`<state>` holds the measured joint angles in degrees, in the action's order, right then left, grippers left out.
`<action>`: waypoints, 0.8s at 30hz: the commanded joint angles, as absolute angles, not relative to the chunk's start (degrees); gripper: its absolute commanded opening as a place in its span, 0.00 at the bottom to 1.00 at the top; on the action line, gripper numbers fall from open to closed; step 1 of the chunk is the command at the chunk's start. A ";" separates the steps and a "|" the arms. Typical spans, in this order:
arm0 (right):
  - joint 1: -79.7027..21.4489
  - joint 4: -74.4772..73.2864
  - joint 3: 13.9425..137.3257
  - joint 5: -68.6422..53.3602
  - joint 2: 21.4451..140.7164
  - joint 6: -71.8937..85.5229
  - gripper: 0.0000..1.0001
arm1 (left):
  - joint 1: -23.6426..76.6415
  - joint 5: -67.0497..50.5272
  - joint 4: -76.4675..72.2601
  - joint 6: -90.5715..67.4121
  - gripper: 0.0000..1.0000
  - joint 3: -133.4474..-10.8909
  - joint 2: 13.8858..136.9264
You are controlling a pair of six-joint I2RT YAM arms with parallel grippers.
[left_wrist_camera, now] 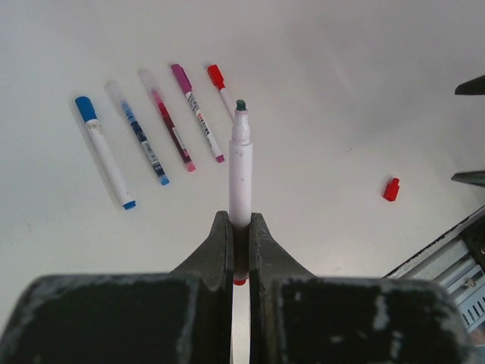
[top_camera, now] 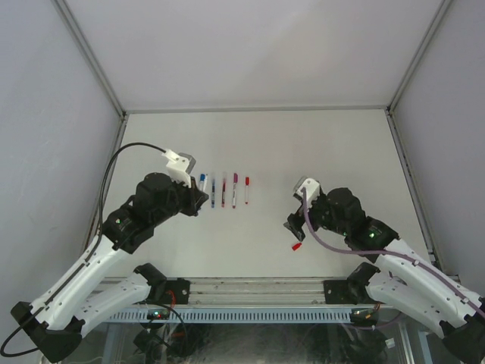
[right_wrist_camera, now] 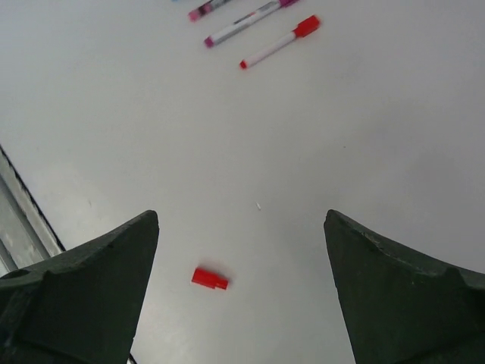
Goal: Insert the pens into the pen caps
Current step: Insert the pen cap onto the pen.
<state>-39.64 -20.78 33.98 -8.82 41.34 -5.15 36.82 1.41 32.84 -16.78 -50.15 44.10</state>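
My left gripper (left_wrist_camera: 241, 221) is shut on a white pen (left_wrist_camera: 240, 163) with a red tail end; its dark bare tip points away from me above the table. Several capped pens (left_wrist_camera: 168, 121) lie in a row beyond it, from a blue-capped pen (left_wrist_camera: 104, 155) to a red-capped pen (left_wrist_camera: 220, 88). A lone red pen cap (right_wrist_camera: 209, 278) lies on the table below my right gripper (right_wrist_camera: 242, 216). That gripper is open, its fingers either side of the cap and apart from it. From above, the cap (top_camera: 297, 246) sits just near of the right gripper (top_camera: 295, 227).
The metal rail (top_camera: 250, 288) runs along the table's near edge, on the near side of the cap. White walls enclose the table on three sides. The row of pens (top_camera: 224, 190) lies between the two arms, nearer the left gripper (top_camera: 198, 199).
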 commanded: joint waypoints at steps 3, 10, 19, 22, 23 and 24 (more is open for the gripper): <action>-43.59 -28.40 36.21 -16.52 40.88 -27.94 0.88 | 36.39 3.31 32.34 -15.00 0.00 -53.26 43.20; -50.07 -37.99 38.07 -12.51 47.14 -40.91 0.88 | 36.30 4.11 32.61 -14.86 0.00 -52.96 43.19; -52.73 -46.87 41.98 -16.72 57.91 -50.83 0.88 | 35.69 3.88 32.53 -14.67 0.00 -52.35 43.63; -52.69 -47.69 42.59 -19.22 60.51 -52.81 0.87 | 35.60 3.78 32.53 -14.60 0.00 -52.07 43.71; -52.73 -47.91 42.85 -19.88 61.40 -53.28 0.86 | 35.52 3.88 32.58 -14.58 0.00 -51.95 43.62; -52.71 -48.25 43.12 -20.55 62.22 -53.78 0.85 | 35.47 3.91 32.59 -14.59 0.00 -51.78 43.43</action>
